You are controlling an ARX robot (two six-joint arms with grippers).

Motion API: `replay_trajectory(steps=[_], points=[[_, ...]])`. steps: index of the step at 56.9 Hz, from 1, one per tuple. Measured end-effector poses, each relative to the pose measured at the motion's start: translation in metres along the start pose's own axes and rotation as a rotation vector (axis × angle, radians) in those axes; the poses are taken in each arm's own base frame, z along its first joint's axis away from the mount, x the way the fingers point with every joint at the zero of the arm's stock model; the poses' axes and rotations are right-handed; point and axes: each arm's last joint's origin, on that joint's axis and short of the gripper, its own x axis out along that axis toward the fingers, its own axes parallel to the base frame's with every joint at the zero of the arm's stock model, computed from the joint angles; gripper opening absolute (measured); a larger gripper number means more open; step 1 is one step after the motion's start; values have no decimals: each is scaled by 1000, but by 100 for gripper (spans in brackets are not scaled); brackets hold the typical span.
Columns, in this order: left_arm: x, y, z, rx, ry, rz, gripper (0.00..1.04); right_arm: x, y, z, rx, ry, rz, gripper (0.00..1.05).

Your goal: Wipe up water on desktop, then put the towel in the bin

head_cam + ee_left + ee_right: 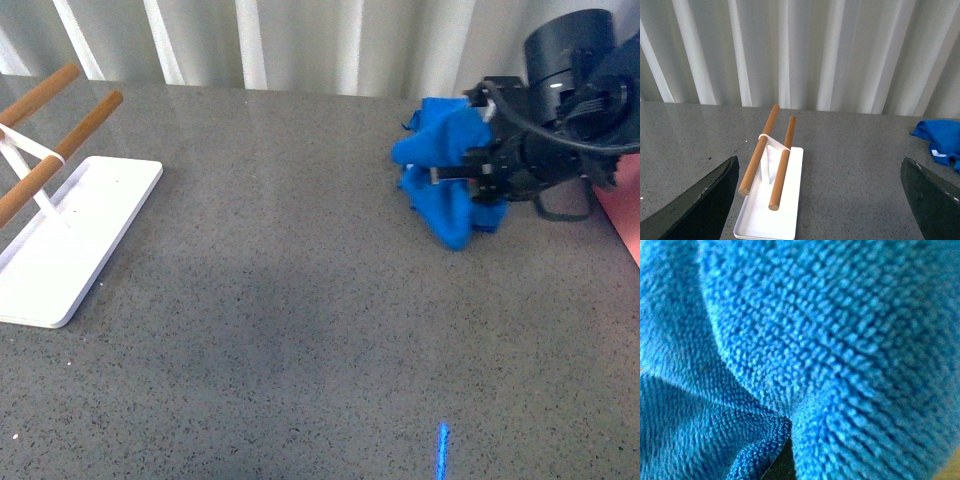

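Towel [432, 148], crumpled blue looped microfibre, in jaws of right gripper [472, 176]

the black right arm [570, 90] reaches in from the right side. the right fingers [480, 158] are squeezed tight on the towel [435, 150], which bunches up around them. the left fingers [705, 200] are dark and spread wide apart, with a big gap between them.
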Motion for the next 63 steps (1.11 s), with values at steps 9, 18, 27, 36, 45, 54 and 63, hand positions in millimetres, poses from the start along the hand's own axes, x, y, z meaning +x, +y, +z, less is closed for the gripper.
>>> replay_trajectory(steps=[9,18,27,36,45,54,63], points=[[0,0,0,0,0,0,98,-10,58,-9,-5,62,146,5],[0,0,0,0,0,0,98,-31,81,-29,-9,107,183,5],[0,0,0,0,0,0,98,-57,64,-45,10,114,141,5],[0,0,0,0,0,0,98,-88,29,-52,36,93,73,5],[0,0,0,0,0,0,98,-116,11,-39,6,34,57,5],[0,0,0,0,0,0,98,-150,6,-6,-62,-102,59,5],[0,0,0,0,0,0,98,-197,4,45,-160,-293,19,5]])
